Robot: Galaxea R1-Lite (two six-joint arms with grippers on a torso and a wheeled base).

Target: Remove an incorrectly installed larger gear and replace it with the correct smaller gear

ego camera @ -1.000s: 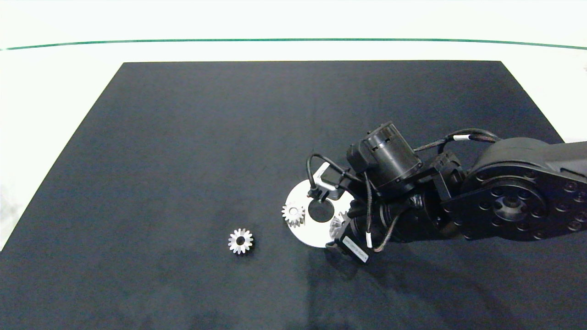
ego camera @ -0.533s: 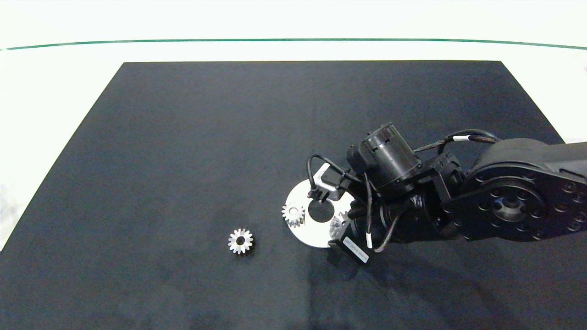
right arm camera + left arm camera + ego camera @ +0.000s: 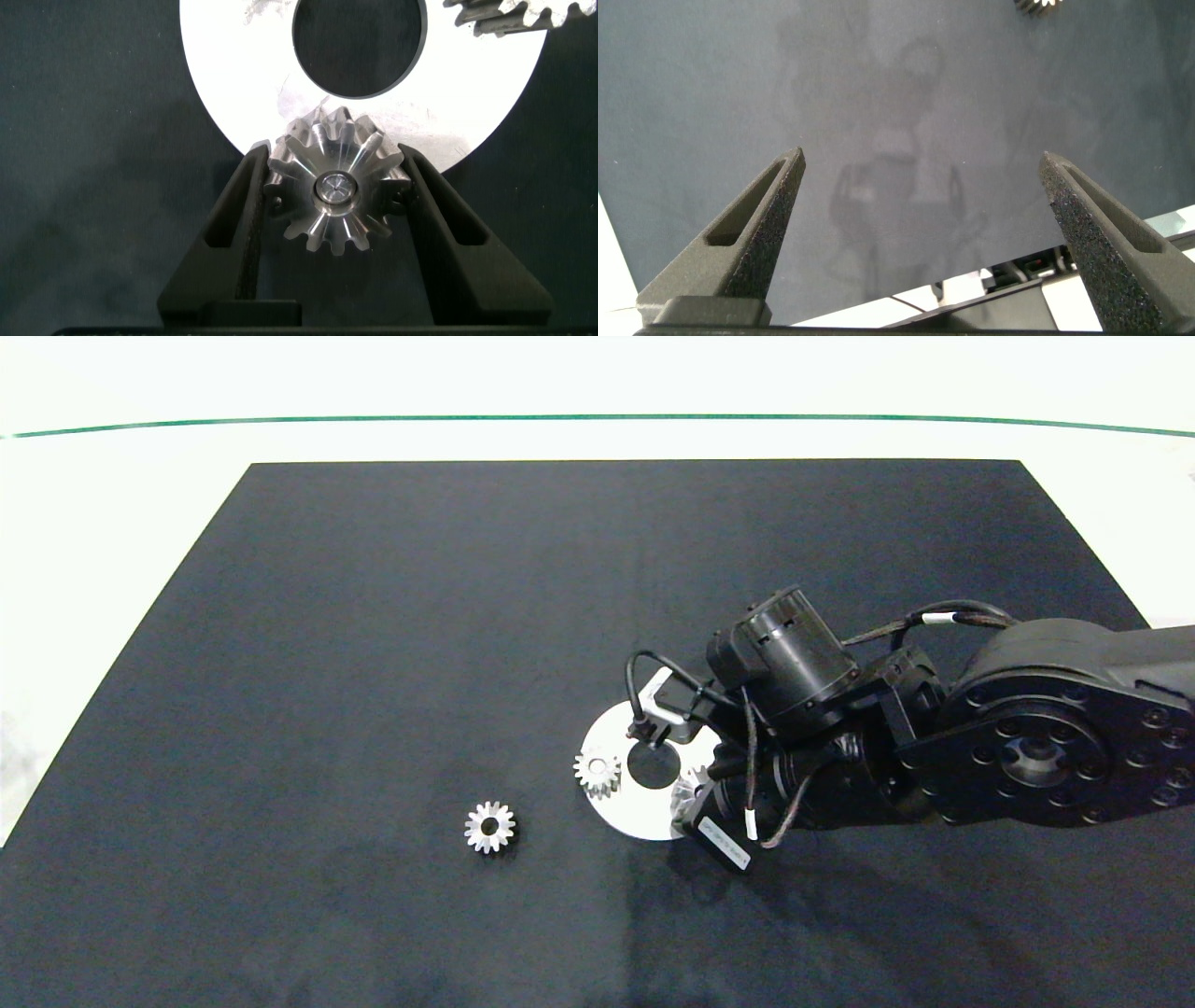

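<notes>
1. While the right gripper [image 3: 336, 191] is reaching over the white ring plate [image 3: 224, 84], its two fingers are closing against opposite sides of the larger gear [image 3: 334, 191], which is sitting between them on a peg at the plate's rim; only the right wrist view is showing this grip.
2. Just beyond the fingertips, the plate's round centre hole [image 3: 361, 42] is lying open, and past it another silver gear [image 3: 500, 14] is showing at the plate's far edge.
3. Seen from the head view, the right arm [image 3: 1027, 747] is covering most of the gripper, so only a sliver of the larger gear [image 3: 686, 795] is peeking out beside the wrist, while the other mounted gear [image 3: 597, 771] is sitting on the plate's far side from the arm.
4. Well apart from the plate, the smaller gear [image 3: 489, 826] is lying flat on the black mat [image 3: 420, 616].
5. Shown only by its own wrist camera, the left gripper [image 3: 924, 201] is hovering above bare mat with fingers spread wide, holding nothing.
</notes>
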